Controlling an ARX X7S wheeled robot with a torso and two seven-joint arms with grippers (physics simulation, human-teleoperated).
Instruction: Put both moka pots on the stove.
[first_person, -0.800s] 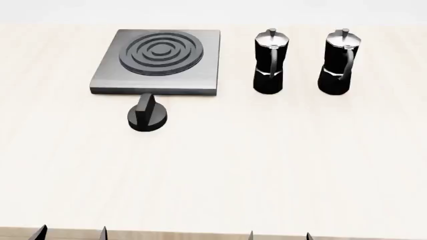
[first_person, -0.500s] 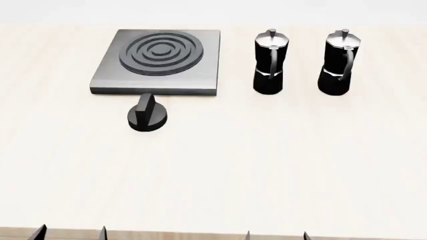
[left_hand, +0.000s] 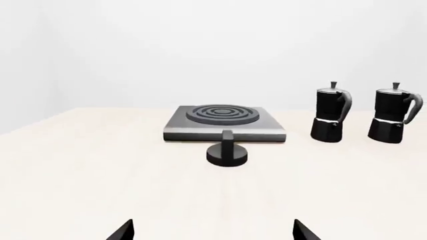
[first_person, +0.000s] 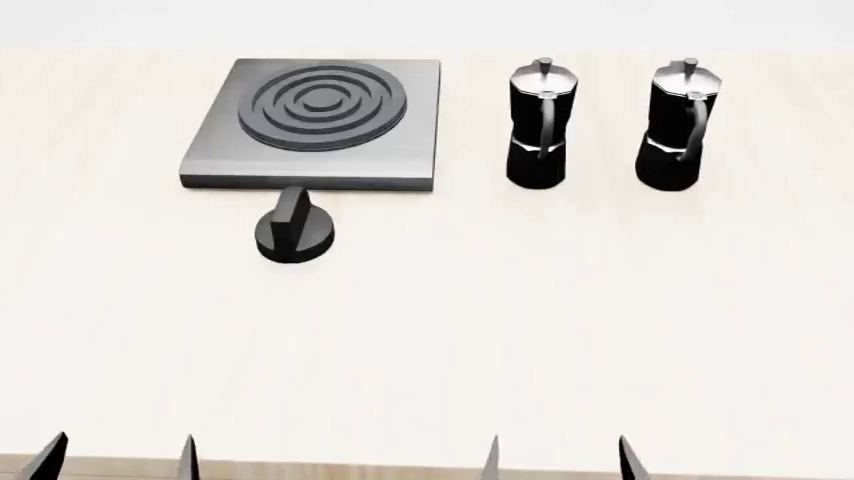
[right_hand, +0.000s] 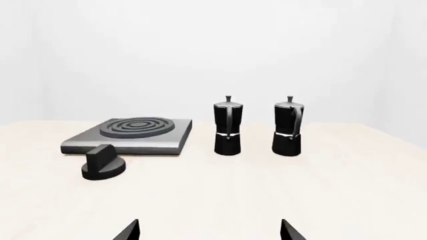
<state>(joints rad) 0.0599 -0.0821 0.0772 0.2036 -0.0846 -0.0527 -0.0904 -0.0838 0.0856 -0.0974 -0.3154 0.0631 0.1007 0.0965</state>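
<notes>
- Two moka pots, both upright on the bench: nearer pot (first_person: 539, 125) just right of the stove (first_person: 214, 150), farther pot (first_person: 681, 127) right of that, a gap between them. Neither is on the stove yet.
- Handles: on each pot the handle faces roughly toward the robot, the farther pot's angled a bit to the right — seen best in the right wrist view (right_hand: 227, 126) (right_hand: 287, 126).
- Stove burner rings are bare. Black round knob (first_person: 295, 228) sits on the bench just in front of the stove's front edge; not part of the job.
- Right hand (first_person: 555, 458): only fingertips show at the near bench edge, spread apart, nothing between them. Left hand (first_person: 118, 458): same, tips apart and empty.
- Step in hand, as I judge it: the reach. Nothing grasped so far.
- How to do it well: take the nearer pot first with the right hand, since it blocks the path from the farther one to the stove. Grip the body low at the waist or the handle, keep it vertical.
- Lift clear before traversing left — the stove plate has a raised edge. Set it to one side of the rings, leave room for the second pot.
- Risk: tall narrow pots, likely tippy if a finger nudges one sideways.
</notes>
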